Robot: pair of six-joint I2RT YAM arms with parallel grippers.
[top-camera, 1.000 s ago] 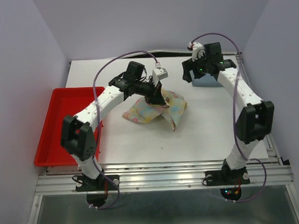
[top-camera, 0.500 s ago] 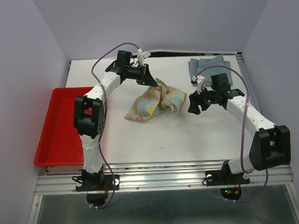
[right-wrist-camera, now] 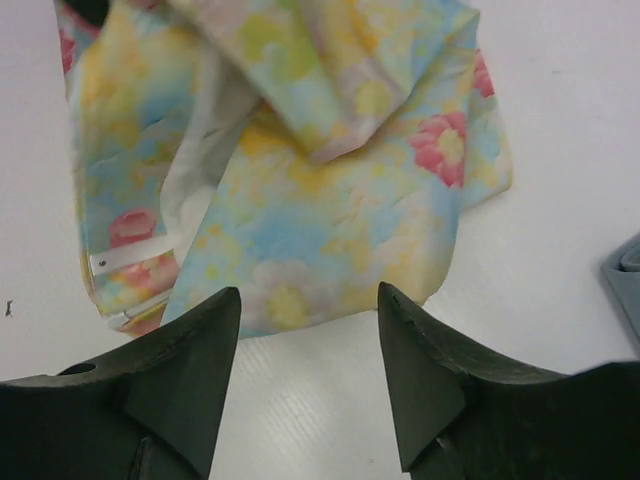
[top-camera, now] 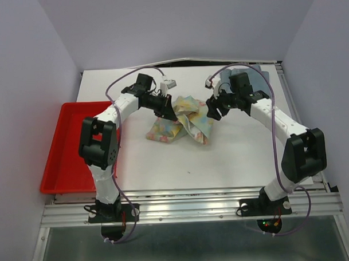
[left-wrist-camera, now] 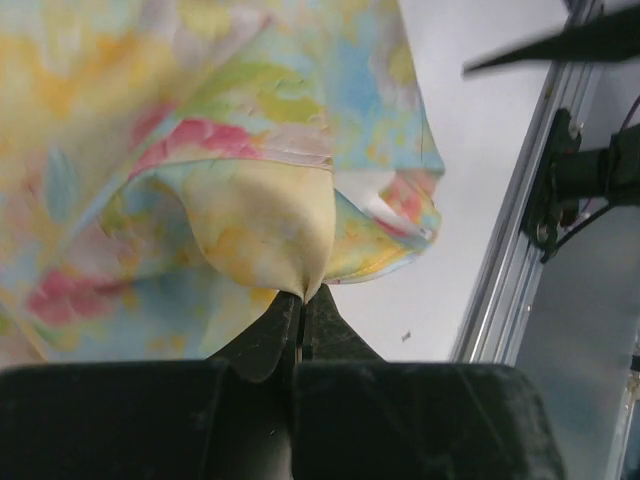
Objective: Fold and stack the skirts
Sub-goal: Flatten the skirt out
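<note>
One container: red tray [top-camera: 65, 147] at the table's [top-camera: 164, 165] left edge. Both skirts lie on the white top, apart from it. My left gripper [left-wrist-camera: 300, 300] is clamped on a fold of the floral skirt [top-camera: 183, 121] mid-table, and the cloth peaks up at the tips. My right gripper [right-wrist-camera: 305, 300] has its jaws spread, hovering over the floral skirt's right edge. The denim skirt [top-camera: 258, 75] is at the far right corner, partly behind my right arm. Versus half a second ago, the right gripper went from bare table up to that edge. The left pulled nearer and the cloth bunched narrower.
</note>
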